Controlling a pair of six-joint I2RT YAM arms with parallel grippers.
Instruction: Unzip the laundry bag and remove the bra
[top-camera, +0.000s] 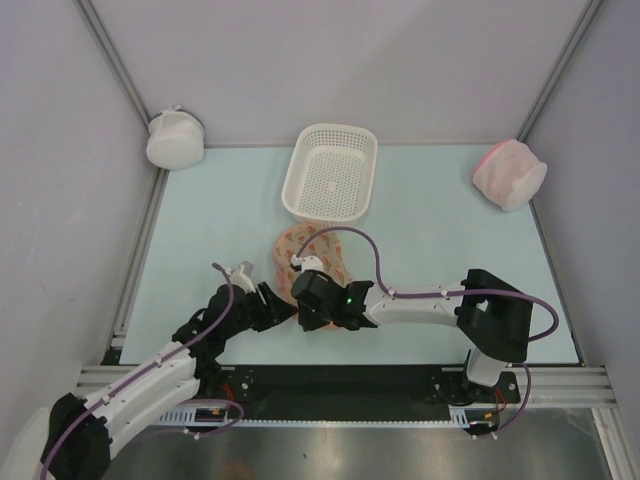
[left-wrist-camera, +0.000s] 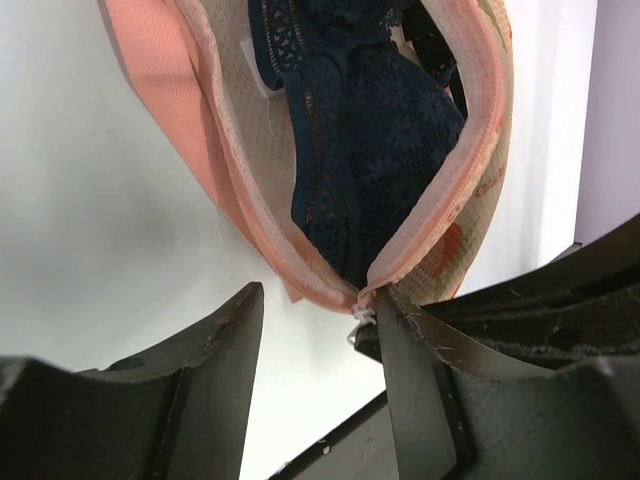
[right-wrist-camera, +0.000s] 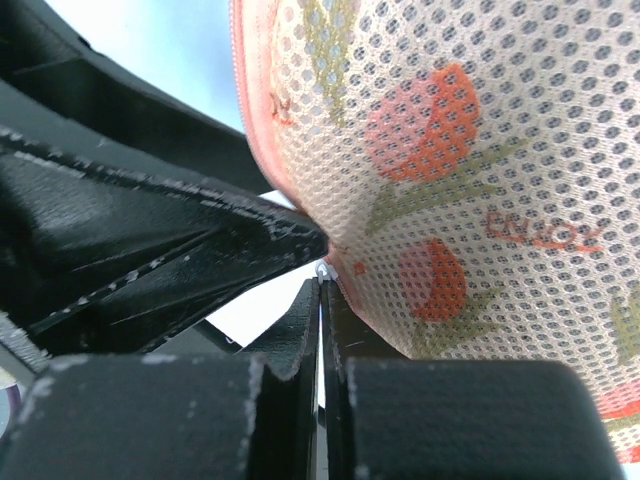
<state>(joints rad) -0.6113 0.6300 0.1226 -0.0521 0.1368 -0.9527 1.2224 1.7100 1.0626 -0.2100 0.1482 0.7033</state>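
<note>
My left pincer (left-wrist-camera: 318, 300) stands half-wide at the gaping end of the one laundry bag (left-wrist-camera: 478, 150). My right pincer (right-wrist-camera: 320, 285) is pressed shut against its seam. One navy bra (left-wrist-camera: 390, 130) lies inside. Beyond sit one white basket (top-camera: 293, 182), one white pouch (top-camera: 175, 140) and one pink pouch (top-camera: 508, 172).

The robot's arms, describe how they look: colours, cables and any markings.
Both arms have white links and black joints. A purple cable runs along the left arm and another loops over the right arm, which shows a small green light near its wrist. The left gripper and right gripper have flat black fingers with scuffed, whitish edges. No lettering is visible.
</note>
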